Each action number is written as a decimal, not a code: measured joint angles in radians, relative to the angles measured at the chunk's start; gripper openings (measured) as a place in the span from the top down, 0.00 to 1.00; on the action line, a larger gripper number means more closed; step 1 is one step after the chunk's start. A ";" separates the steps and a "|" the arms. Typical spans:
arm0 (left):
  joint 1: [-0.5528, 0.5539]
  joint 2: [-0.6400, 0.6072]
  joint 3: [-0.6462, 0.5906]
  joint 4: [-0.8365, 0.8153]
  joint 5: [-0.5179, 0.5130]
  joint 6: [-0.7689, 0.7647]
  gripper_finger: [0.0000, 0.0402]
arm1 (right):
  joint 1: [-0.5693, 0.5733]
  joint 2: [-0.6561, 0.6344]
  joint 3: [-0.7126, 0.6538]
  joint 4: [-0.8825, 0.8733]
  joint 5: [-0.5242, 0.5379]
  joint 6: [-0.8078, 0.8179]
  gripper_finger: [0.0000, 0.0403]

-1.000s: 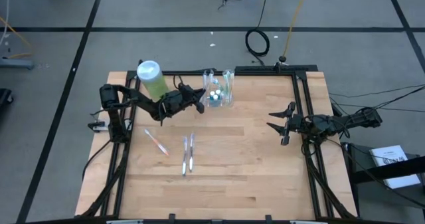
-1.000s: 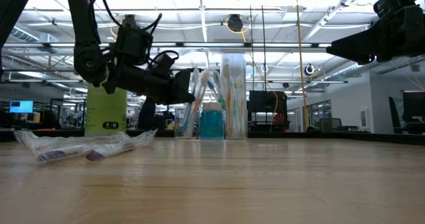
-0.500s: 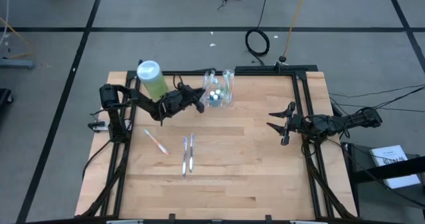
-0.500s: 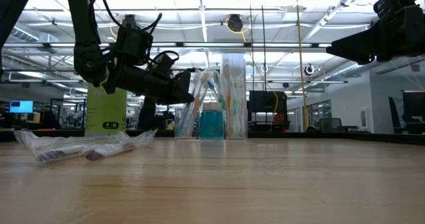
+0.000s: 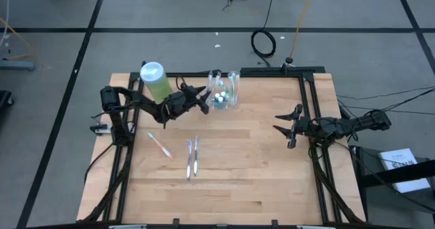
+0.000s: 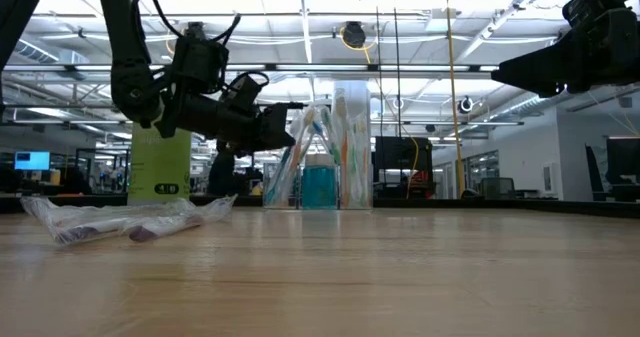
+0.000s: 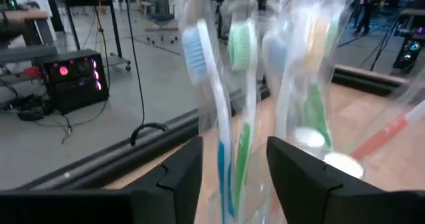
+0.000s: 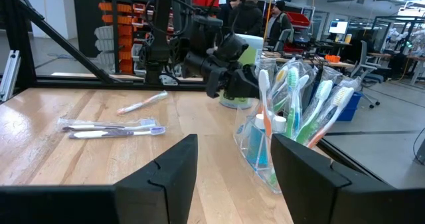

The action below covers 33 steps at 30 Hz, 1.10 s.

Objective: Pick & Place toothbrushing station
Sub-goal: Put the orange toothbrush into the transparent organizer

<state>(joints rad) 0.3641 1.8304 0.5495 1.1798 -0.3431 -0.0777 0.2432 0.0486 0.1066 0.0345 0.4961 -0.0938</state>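
The toothbrushing station (image 5: 226, 93), a small clear holder, stands upright near the table's far edge with several wrapped toothbrushes (image 7: 199, 58) standing in it. It also shows in the low view (image 6: 325, 167) and the right wrist view (image 8: 269, 147). My left gripper (image 5: 206, 101) is open and level at the station's left side. Its fingers (image 7: 176, 174) stand on either side of a wrapped blue toothbrush (image 7: 222, 151); I cannot tell whether they touch it. My right gripper (image 5: 285, 128) waits open at the table's right edge, above the table (image 6: 560, 67).
A light-green bottle (image 5: 155, 81) with a white cap stands at the far left, just behind my left arm. Two wrapped toothbrushes (image 5: 192, 158) and a pink one (image 5: 160, 146) lie flat at the table's middle left. Bare wood (image 5: 258, 181) spreads toward the near and right sides.
My left gripper has opened at the station's left side without leaving its place. The station stands where it was.
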 joint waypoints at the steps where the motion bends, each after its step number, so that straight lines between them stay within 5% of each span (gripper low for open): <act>1: 0.000 -0.007 0.000 0.002 0.000 0.009 0.56 | 0.000 0.000 0.000 0.000 0.000 0.000 0.55; 10: -0.024 -0.171 0.000 -0.047 -0.001 0.102 0.53 | 0.000 0.000 0.000 0.000 0.000 0.000 0.55; 24: -0.272 -0.612 0.000 -0.584 -0.008 0.146 0.53 | 0.000 0.000 0.000 0.000 0.000 0.000 0.55; 29: -0.433 -0.745 0.000 -0.869 -0.108 0.008 0.53 | 0.000 0.000 0.000 0.000 0.000 0.000 0.55; 33: -0.559 -0.818 0.051 -1.204 -0.149 -0.270 0.53 | 0.000 0.000 0.000 0.000 0.000 0.000 0.55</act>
<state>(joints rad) -0.1951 1.0119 0.6009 -0.0239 -0.4925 -0.3480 0.2432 0.0490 0.1066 0.0345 0.4963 -0.0937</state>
